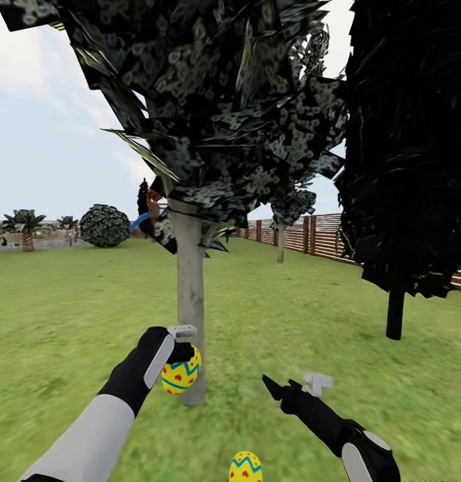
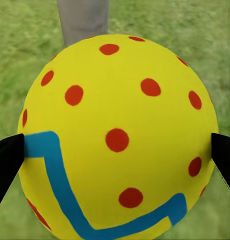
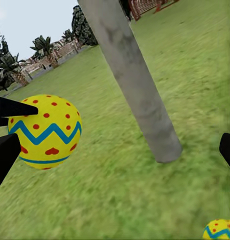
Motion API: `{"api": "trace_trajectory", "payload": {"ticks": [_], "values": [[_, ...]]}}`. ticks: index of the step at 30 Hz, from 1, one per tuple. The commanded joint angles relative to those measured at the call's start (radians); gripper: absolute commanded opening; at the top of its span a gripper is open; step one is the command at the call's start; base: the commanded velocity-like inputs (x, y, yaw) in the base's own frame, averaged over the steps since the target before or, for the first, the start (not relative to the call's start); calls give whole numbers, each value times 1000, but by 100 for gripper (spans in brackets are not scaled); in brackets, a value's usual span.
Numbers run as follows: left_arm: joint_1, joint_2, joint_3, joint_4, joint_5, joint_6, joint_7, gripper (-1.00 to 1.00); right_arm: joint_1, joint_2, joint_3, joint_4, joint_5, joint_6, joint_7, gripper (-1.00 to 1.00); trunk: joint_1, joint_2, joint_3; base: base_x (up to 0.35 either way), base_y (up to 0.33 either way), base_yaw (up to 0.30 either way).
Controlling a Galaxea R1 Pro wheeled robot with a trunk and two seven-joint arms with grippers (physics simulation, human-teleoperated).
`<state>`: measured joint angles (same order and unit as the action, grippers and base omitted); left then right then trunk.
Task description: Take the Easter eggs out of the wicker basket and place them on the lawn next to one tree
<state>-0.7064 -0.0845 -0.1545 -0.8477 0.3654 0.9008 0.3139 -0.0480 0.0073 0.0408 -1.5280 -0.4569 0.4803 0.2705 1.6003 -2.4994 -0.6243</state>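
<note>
We are standing on a wide green lawn [image 1: 69, 301] in a garden bounded at the far right by a dark slatted wooden fence [image 1: 304, 234]. Directly ahead rises the tree [image 1: 190, 301], its straight pale grey trunk topped by dark foliage blotched with pale green; a second, darker tree with a thin black trunk [image 1: 395, 314] stands well apart to the right.

Our left gripper [image 1: 183, 348] is held out just in front of the grey trunk's lower part, and it is pinching an Easter egg [image 1: 180, 375], yellow with red dots and a blue-green zigzag. In the left wrist view this held egg [image 2: 117, 140] sits between the two black fingertips [image 2: 6, 160], one pressing each side, with the trunk's base just beyond it and grass below. We judge the egg hangs clear of the ground, so the coming move is mostly straight down, onto grass beside the trunk.

Our right gripper [image 1: 290, 388] is to the right of the trunk, lower, with its fingers spread and nothing between them.

A second egg [image 1: 245, 467] already lies on the grass near the trunk's base, on our side of it, between the two arms. The left arm is the nearer to the trunk.
</note>
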Motion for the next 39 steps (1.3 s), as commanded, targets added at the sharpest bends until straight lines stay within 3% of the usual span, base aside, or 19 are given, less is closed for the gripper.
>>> {"api": "trace_trajectory", "payload": {"ticks": [1, 16, 39], "values": [[-1, 0, -2, 0, 10, 3, 9, -100, -1, 0, -1, -1, -5, 5, 1, 100, 0, -1, -1, 0, -207, -52], [-1, 0, -1, -5, 12, 1, 1, -100, -1, 0, -2, -1, -5, 6, 1, 100, 0, -1, -1, 0, -41, -6], [-1, -1, 0, 6, 12, -6, -1, -100, -1, 0, -2, -1, -3, 5, -2, 100, 10, -6, -90, 0, 0, 0]]}}
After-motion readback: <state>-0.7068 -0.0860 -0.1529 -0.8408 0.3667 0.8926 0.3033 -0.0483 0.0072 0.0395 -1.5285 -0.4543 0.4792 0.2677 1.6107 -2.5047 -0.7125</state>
